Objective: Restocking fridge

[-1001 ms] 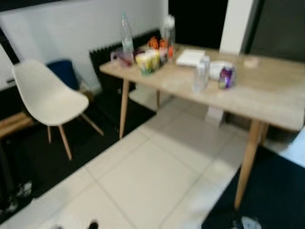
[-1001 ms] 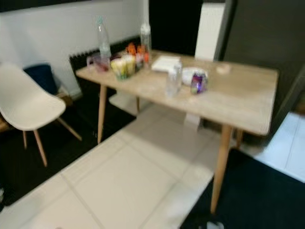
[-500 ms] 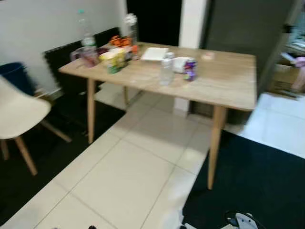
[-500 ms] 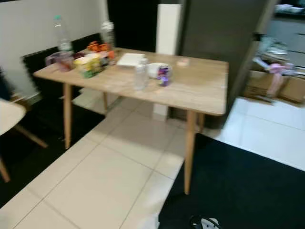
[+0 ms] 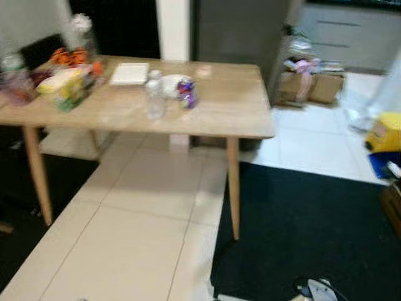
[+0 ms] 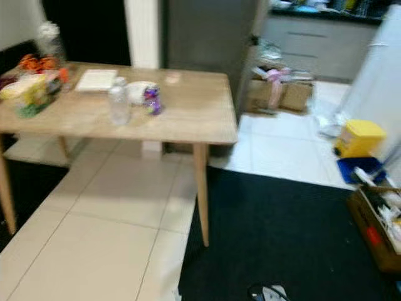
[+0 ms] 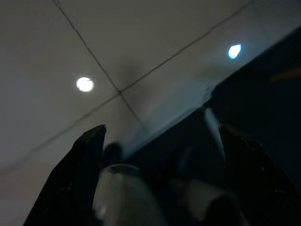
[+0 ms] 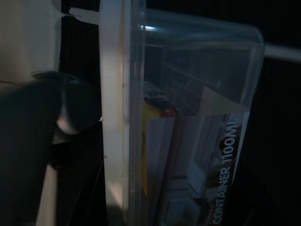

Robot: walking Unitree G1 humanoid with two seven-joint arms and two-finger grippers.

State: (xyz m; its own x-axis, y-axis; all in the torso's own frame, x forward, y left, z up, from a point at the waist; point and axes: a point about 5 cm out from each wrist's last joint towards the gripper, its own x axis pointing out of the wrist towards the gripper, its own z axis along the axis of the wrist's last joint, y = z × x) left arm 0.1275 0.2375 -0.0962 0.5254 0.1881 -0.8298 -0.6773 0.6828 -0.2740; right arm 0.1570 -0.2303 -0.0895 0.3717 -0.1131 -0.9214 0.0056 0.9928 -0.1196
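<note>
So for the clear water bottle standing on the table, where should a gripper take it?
Grip the water bottle around its mid-body, below the cap, coming in level from the table's near edge. It stands upright near that edge, with the purple can and white bowl behind it, so the front looks like the open side.

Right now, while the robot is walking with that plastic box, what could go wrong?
The right gripper seems to hold the clear plastic box across its body, between its white lid and its base, but it might still slip while walking. The pictures are blurry, so the robot is probably moving and could bump the table corner. A yellow box and cardboard boxes sit on the floor ahead, easy to trip on.
</note>
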